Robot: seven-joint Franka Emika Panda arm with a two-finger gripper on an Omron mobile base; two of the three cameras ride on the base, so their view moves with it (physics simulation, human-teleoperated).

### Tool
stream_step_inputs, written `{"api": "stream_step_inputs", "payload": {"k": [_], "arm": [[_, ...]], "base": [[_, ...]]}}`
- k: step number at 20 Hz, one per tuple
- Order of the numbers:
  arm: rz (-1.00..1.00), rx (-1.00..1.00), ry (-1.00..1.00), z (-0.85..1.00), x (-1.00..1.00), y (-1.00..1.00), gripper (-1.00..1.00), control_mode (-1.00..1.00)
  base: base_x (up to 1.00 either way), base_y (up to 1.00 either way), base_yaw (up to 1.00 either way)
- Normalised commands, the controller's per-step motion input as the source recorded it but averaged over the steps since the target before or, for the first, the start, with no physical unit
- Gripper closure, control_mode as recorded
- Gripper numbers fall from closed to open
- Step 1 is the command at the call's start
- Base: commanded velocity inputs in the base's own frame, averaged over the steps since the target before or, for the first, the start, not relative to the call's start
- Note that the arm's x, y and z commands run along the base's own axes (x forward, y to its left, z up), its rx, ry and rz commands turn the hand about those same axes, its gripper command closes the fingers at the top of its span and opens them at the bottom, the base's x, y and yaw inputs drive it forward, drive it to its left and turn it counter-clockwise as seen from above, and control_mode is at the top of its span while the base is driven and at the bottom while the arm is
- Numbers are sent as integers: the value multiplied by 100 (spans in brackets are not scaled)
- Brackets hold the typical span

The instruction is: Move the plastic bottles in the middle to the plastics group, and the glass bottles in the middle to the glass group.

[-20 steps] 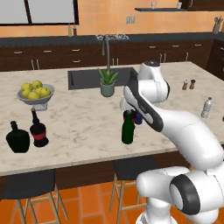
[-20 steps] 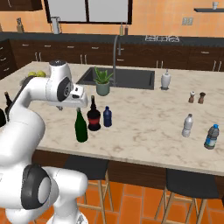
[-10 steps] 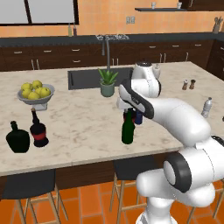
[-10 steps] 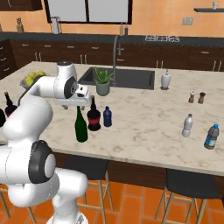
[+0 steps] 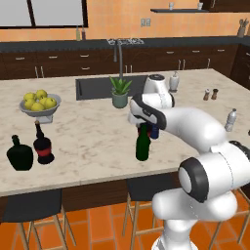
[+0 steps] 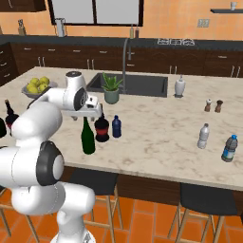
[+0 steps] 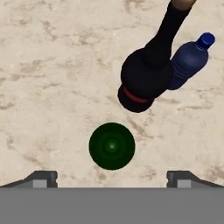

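counter [image 5: 93, 141]: marble island, carries everything; far sink and tap clear in both base views.
arm [image 6: 57, 102]: bent over counter middle; in left base view covers most of the red-label bottle and the blue one.
green wine bottle [image 6: 88, 137]: upright, counter middle, front of the trio; hand view looks straight down on it, dark green disc [image 7: 112, 145] centred between the two tips.
middle red-label bottle [image 6: 101, 129]: just beside green bottle, at its 1 o'clock in hand view [image 7: 146, 78]; neck top cut by frame edge there.
dark-blue bottle [image 6: 116, 126]: just beside red-label bottle in right base view; at 2 o'clock of green bottle in hand view [image 7: 188, 61], partly behind the red-label body.
gripper [image 7: 112, 178]: directly above green bottle top, tips spread wide either side, nothing between them; height gap hard to judge.
black-green flask [image 5: 20, 154]: left end of counter, full in left base view; cut off at frame edge in right base view.
second red-label bottle [image 5: 43, 146]: just beside flask.
clear bottle [image 6: 203, 136]: right end, well apart from middle trio.
shakers [image 6: 213, 105]: at 12 o'clock of clear bottle, tiny.
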Motion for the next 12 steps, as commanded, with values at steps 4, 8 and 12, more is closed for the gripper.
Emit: {"api": "stream_step_inputs", "payload": {"k": [4,8,12], "arm": [[0,0,-2,-14,33,0,-100,-100],[0,0,0,-12,25,5,-100,-100],[0,1,0,-14,3,0,-100,-100]], "base": [[0,0,0],[0,0,0],[0,0,0]]}}
